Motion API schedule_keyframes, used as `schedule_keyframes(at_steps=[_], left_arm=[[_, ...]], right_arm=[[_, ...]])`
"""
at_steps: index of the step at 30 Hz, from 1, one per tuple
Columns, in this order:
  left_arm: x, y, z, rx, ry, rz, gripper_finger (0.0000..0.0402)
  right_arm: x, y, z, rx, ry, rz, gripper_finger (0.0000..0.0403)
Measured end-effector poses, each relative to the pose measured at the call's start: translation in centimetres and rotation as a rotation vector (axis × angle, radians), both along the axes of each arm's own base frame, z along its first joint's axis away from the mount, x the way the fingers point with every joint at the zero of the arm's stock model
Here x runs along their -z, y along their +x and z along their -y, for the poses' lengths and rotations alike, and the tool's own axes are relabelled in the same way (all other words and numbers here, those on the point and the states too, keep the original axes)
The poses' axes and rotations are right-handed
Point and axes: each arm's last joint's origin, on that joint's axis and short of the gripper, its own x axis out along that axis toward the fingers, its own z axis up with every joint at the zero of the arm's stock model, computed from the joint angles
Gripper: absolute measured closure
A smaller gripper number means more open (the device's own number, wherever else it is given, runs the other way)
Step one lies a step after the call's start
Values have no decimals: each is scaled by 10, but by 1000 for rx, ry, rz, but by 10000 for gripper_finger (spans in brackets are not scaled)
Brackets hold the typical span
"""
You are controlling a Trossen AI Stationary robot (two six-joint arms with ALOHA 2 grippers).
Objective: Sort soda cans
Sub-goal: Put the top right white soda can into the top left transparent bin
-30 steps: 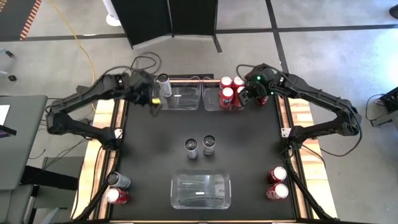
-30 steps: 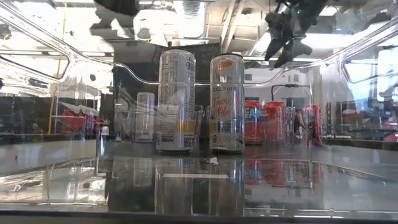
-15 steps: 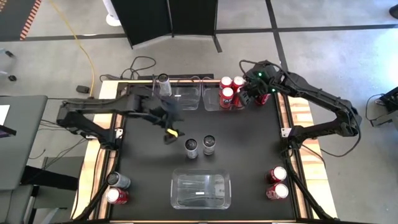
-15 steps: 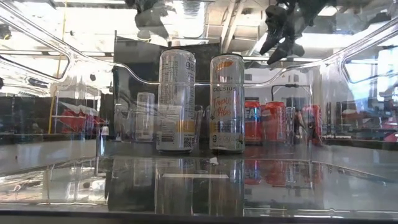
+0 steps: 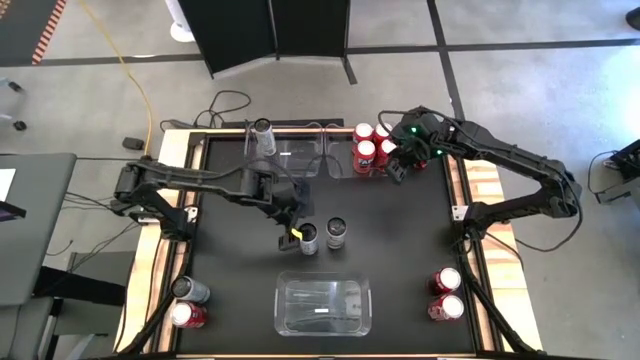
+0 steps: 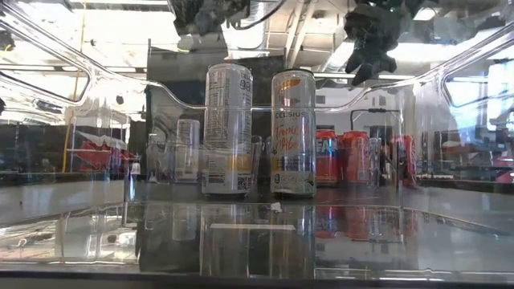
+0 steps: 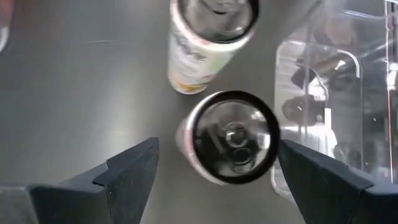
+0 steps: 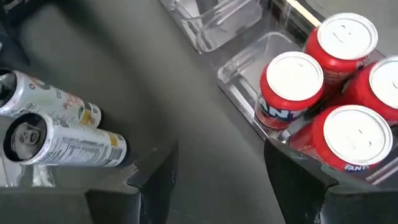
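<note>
Two cans stand side by side mid-table, between the near bin and two far bins holding more cans.

Two dark jointed arms; right hand green-lit; left hand yellow-marked.

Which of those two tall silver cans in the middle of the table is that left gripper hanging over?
The left gripper, open, hangs over the left can of the pair; its twin stands clear beside it.

Upright red and silver soda cans in scattered groups
</note>
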Motion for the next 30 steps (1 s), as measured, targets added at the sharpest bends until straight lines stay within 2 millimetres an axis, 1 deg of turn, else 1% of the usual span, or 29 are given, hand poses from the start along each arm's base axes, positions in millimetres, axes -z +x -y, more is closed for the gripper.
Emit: schedule_keyframes(at_steps=[4,7,10,13,19,22,27,30], left_arm=[[0,4,10,31,24,34,79],[4,7,14,43,46,36,79],[9,10,16,59,78,22,79],[17,15,15,25,120,0,79],[23,17,15,2,116,-29,80],[23,17,15,-23,104,-26,93],[23,17,15,-39,97,-29,141],[23,17,15,-59,86,-30,146]], right_arm=[[-1,1,-1,-18,-18,8,148],[-1,1,0,-18,-19,9,148],[-1,1,0,-31,-30,2,148],[0,0,-1,-44,-33,-14,148],[0,0,-1,-45,-33,-16,148],[1,0,-1,-46,-31,-21,148],[1,-1,-2,-51,-30,-32,148],[1,-1,-2,-51,-30,-32,148]])
